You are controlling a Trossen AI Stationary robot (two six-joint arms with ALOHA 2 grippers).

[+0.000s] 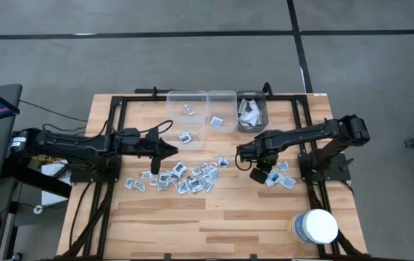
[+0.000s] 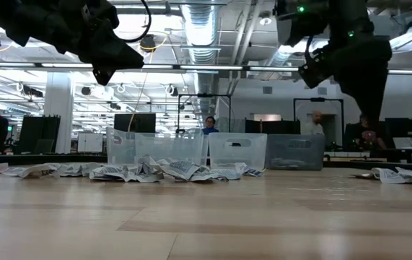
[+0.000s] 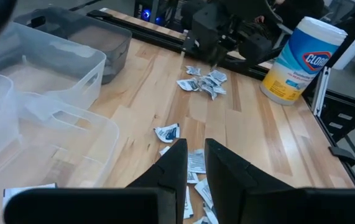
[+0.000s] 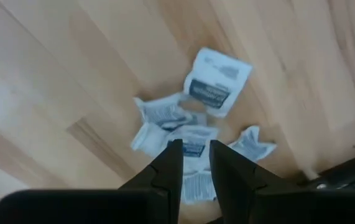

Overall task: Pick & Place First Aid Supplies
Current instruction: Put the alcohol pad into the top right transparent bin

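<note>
The first aid supplies are small flat packets. A large heap of them (image 1: 188, 177) lies on the wooden table's middle, and a smaller heap (image 1: 279, 177) lies to its right. My left gripper (image 1: 169, 150) hangs level above the large heap's far left, its fingers (image 3: 171, 163) a narrow gap apart with nothing between them. My right gripper (image 1: 254, 165) points down over the smaller heap (image 4: 193, 118), clear of it. It too is slightly open (image 4: 196, 155) and holds nothing.
Two clear bins (image 1: 187, 109) (image 1: 222, 109) and a grey bin (image 1: 252, 110) stand along the far edge, with a few packets in them. A white round tub (image 1: 315, 226) stands at the near right corner. Bare wood lies along the near side (image 1: 214, 225).
</note>
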